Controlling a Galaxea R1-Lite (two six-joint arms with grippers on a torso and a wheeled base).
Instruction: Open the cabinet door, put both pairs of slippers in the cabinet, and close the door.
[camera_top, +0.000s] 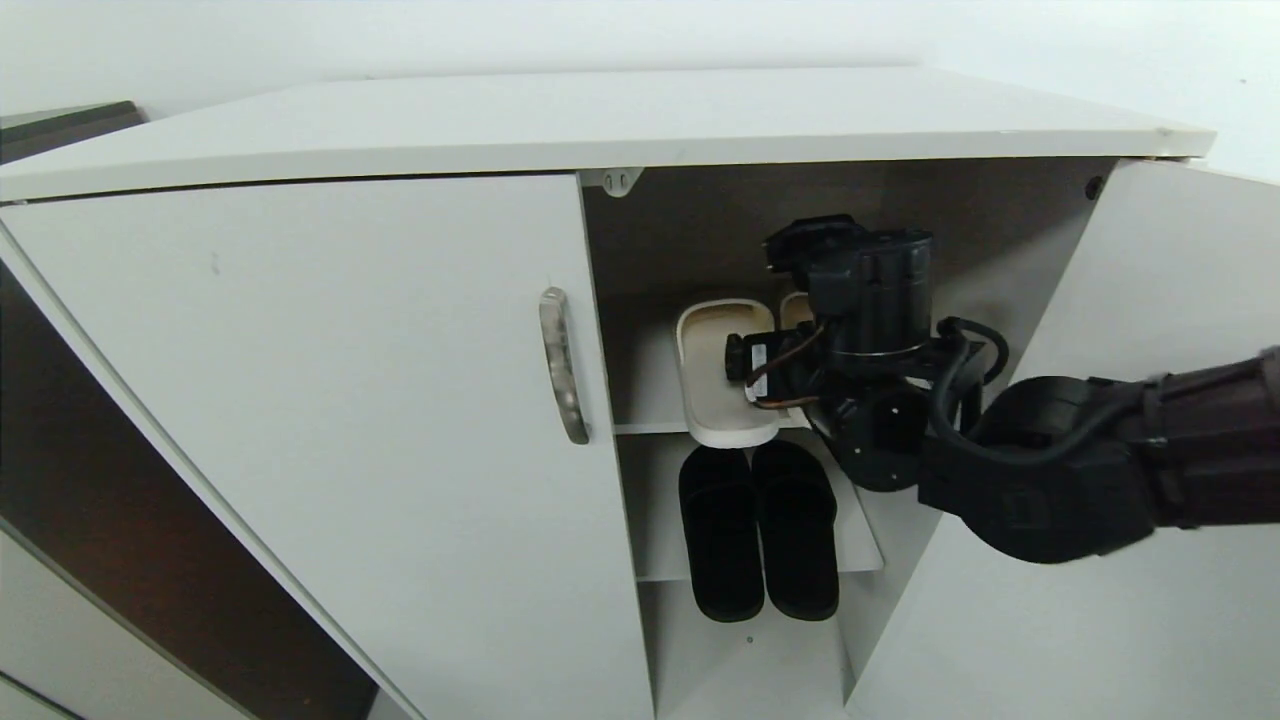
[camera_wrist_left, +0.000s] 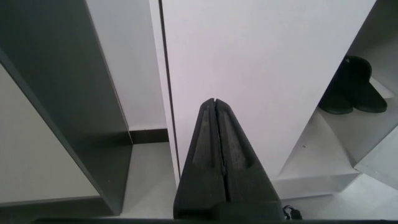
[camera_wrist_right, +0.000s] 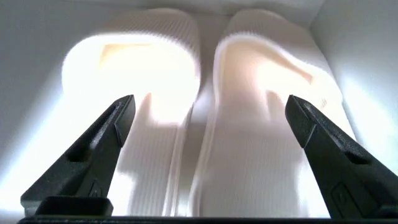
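At the white cabinet (camera_top: 600, 120), we find the left claw (camera_wrist_left: 214, 106) with its two fingers pressed flat together, gripping nothing and pointed at the lower part of the closed left door (camera_top: 330, 400). A metal handle (camera_top: 563, 365) stands upright near that door's inner edge.

Well apart from the left claw, past the edge of the closed door, the pair of black slippers (camera_top: 757, 530) lies side by side on the lower shelf (camera_top: 860, 545) of the open compartment. Their near ends hang over the shelf's front edge.

One level up, the pair of white slippers (camera_top: 715, 390) rests on the upper shelf (camera_top: 650, 400), the two soles close alongside each other. The near end of the left one juts just past the shelf's lip, and the other is largely hidden in the head view behind the wrist.

The right claw (camera_wrist_right: 209, 104) is inside this upper compartment with its fingers spread wide and nothing held between them. The white slippers lie directly ahead of it, one slipper beyond each finger. We cannot tell whether the fingertips touch them.

The right arm (camera_top: 1100, 450) enters the compartment from the right, crossing in front of the right door (camera_top: 1100, 620), which stands swung fully open beside the right claw.
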